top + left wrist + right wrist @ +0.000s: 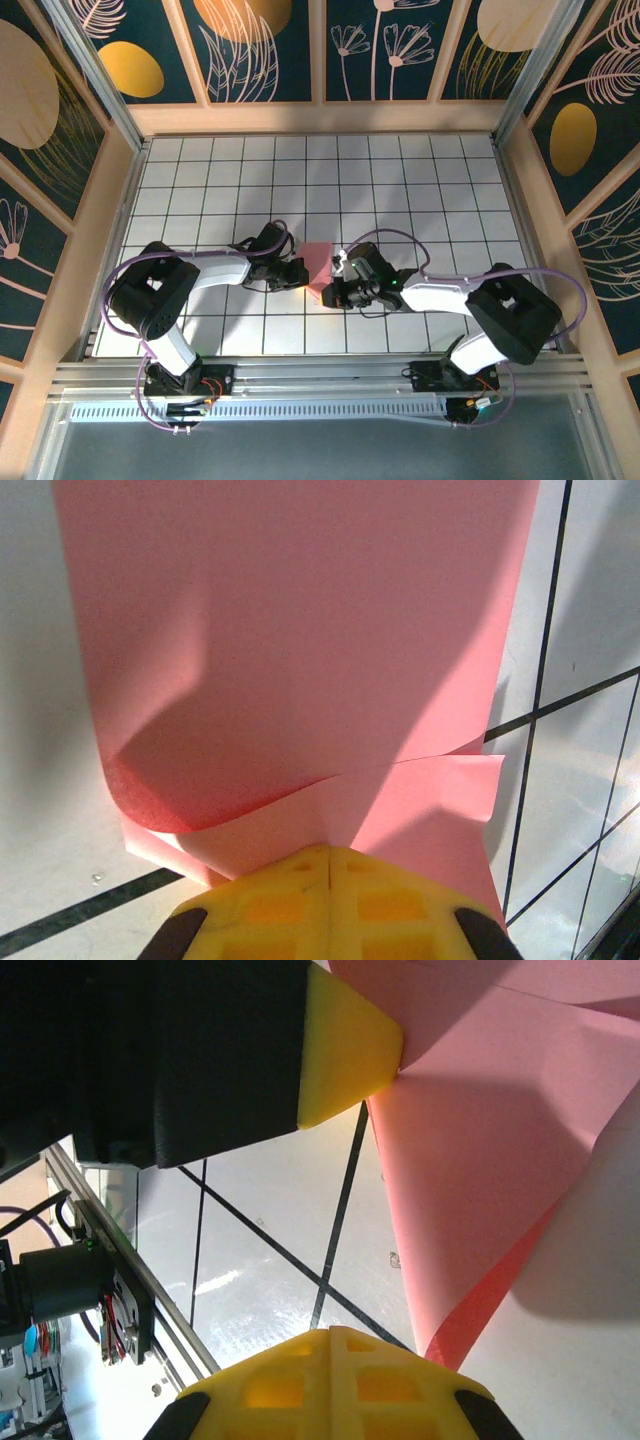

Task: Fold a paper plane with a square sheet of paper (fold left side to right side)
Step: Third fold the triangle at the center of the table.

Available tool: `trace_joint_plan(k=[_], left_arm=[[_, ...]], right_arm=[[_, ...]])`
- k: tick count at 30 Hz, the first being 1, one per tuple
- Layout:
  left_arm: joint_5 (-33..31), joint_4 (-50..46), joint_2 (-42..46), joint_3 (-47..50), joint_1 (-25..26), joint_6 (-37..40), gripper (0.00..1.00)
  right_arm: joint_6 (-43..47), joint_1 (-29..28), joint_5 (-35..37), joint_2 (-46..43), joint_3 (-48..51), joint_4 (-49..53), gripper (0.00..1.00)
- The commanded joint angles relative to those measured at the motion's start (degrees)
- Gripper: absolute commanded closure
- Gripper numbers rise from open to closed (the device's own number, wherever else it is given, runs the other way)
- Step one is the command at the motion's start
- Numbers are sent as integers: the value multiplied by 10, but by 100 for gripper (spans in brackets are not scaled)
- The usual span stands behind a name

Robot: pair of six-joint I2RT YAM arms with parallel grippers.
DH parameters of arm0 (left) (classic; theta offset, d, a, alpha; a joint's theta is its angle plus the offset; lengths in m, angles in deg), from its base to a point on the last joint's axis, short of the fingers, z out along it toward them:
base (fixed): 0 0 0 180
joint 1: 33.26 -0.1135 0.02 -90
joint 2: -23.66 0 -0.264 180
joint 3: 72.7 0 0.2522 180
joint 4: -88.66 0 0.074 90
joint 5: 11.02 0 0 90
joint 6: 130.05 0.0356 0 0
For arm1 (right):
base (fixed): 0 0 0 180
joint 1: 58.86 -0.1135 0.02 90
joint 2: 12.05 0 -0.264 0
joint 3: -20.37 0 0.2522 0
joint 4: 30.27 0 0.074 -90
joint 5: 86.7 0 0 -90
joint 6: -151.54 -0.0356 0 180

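Seen from above, both arms bend elbows-out and meet at mid-table [400, 170] over the sheet [316, 262]. The left gripper [293, 274] is at its left edge and the right gripper [337, 291] at its near right corner. The left wrist view adds that the sheet curls over itself, its lower edge pinched between that gripper's closed yellow pads [280, 900]. In the right wrist view, the right gripper's fingers are pressed together beside the sheet's edge. Whether they clamp paper cannot be told.
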Motion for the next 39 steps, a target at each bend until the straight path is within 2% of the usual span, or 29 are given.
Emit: trace_joint_plan(k=[1,39], left_arm=[[-26,-18,-20,11,3,-6,100],[-24,-22,-23,8,3,-3,100]], right_arm=[[-16,-4,-2,9,5,-34,100],[-28,-3,-1,60,24,-52,100]])
